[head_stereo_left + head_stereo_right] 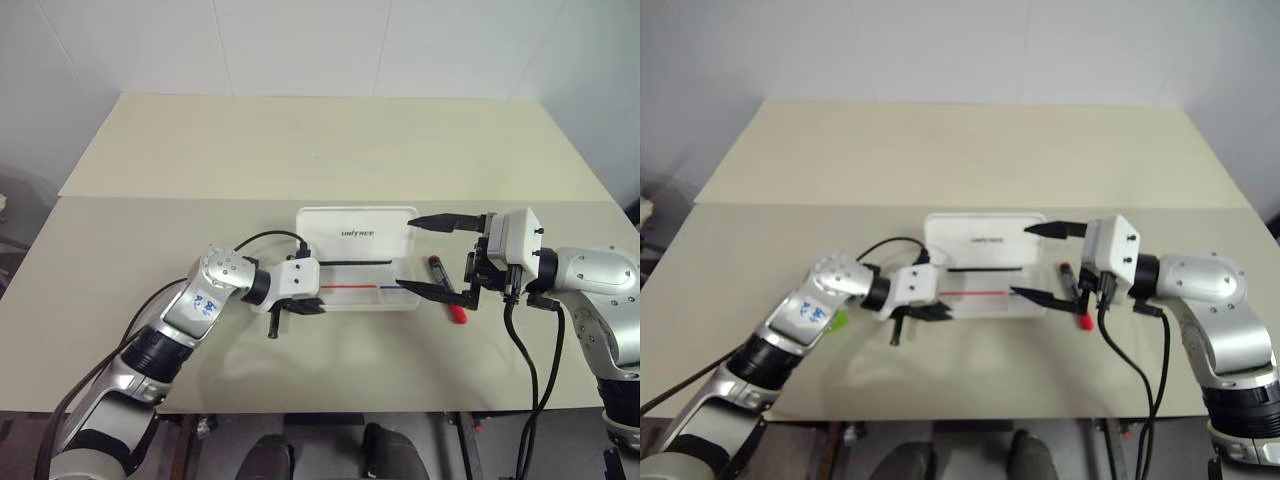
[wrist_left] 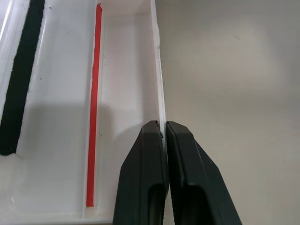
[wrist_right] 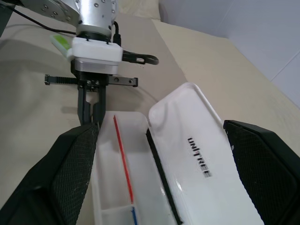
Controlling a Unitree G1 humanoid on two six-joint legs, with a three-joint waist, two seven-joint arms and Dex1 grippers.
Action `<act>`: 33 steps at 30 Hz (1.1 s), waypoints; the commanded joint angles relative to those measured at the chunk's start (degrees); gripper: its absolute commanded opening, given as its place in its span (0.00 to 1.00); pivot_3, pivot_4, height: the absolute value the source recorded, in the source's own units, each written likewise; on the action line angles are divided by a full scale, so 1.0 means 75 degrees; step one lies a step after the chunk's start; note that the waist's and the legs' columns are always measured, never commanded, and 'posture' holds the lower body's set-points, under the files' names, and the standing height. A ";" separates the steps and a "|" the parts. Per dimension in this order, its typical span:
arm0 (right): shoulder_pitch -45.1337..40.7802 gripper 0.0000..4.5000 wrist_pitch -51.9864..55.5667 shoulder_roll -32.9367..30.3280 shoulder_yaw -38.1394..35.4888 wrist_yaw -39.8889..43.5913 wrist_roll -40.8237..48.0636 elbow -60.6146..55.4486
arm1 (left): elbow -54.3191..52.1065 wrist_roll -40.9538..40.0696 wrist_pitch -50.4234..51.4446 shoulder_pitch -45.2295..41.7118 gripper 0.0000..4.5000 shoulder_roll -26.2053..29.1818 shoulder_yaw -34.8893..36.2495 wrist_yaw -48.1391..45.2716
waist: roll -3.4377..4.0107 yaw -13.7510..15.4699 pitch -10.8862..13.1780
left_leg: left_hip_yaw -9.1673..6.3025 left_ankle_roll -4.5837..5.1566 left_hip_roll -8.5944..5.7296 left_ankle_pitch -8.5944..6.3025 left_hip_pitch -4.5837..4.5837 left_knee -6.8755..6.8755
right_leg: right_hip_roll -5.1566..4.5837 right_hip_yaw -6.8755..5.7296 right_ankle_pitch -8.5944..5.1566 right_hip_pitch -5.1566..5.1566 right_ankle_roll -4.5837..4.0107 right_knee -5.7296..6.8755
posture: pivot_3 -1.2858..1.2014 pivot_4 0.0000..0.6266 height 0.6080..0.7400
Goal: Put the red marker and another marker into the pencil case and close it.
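Note:
The white pencil case (image 1: 357, 232) lies open at the table's middle, its lettered lid laid back and its tray (image 3: 110, 187) showing a thin red and a thin blue line. My left gripper (image 2: 164, 125) is shut on the tray's near wall at its left end. My right gripper (image 1: 435, 255) hangs open above the case's right end, with nothing between its fingers. The red marker (image 1: 437, 270) lies on the table just right of the case, red end toward me, partly under the right gripper's lower finger. The light-green marker (image 3: 60, 43) rests on the table beside my left arm, mostly hidden by the arm.
The cream table (image 1: 300, 150) stretches wide behind the case, with a seam across it. A black cable (image 1: 262, 238) loops from my left wrist near the lid's left corner. A white wall stands behind the table.

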 commanded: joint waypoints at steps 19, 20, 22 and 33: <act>0.0079 1.00 0.0177 0.0079 -0.0139 -0.0288 0.0182 -0.0524 | -0.0606 -0.0295 0.0603 0.0559 0.64 -0.0369 -0.0124 0.0205 | 0.0000 0.0048 0.0000 | 0.0031 0.0006 0.0008 -0.0003 0.0004 0.0021 | -0.0001 0.0003 0.0000 0.0006 0.0000 0.0002 | 0.52 0.24 1.00; 0.0072 1.00 0.0175 0.0094 -0.0131 -0.0297 0.0178 -0.0517 | -0.0639 -0.0385 0.0650 0.0564 0.72 -0.0393 -0.0069 0.0186 | 0.0000 0.0042 0.0000 | 0.0031 0.0006 0.0008 -0.0003 0.0004 0.0022 | 0.0000 0.0004 0.0001 0.0006 0.0000 0.0003 | 0.52 0.24 1.00; 0.0056 1.00 0.0166 0.0116 -0.0114 -0.0309 0.0172 -0.0493 | -0.0674 -0.0511 0.0660 0.0574 0.86 -0.0427 0.0030 0.0189 | 0.0000 0.0024 0.0000 | 0.0031 0.0005 0.0009 -0.0003 0.0007 0.0022 | -0.0001 0.0005 0.0001 0.0006 0.0000 0.0008 | 0.52 0.24 1.00; 0.0061 1.00 0.0161 0.0235 -0.0085 -0.0394 0.0118 -0.0409 | -0.0810 -0.1066 0.0193 0.0827 0.86 -0.0453 0.0550 0.0221 | 0.0000 0.0019 0.0000 | 0.0031 0.0005 0.0010 -0.0003 0.0006 0.0019 | 0.0000 0.0003 0.0001 0.0004 -0.0001 0.0002 | 0.52 0.24 1.00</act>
